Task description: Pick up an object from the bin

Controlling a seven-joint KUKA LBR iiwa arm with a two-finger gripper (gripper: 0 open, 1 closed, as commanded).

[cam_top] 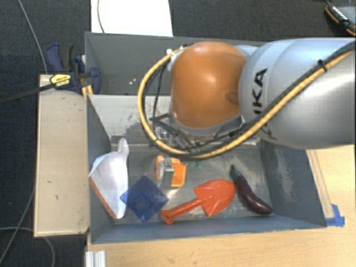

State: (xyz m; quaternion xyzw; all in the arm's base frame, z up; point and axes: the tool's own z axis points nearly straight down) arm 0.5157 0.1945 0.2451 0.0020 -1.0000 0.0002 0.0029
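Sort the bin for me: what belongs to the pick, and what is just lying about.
Job in hand: arm; bin; small orange block, which lies nearest under the arm's wrist and is probably the pick.
Lying about: orange shovel; purple eggplant; blue square; white scoop.

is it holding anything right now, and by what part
Cannot tell: the arm's orange cover hangs low over the bin, right above a small orange block near the shovel, and whether that block is gripped cannot be made out.
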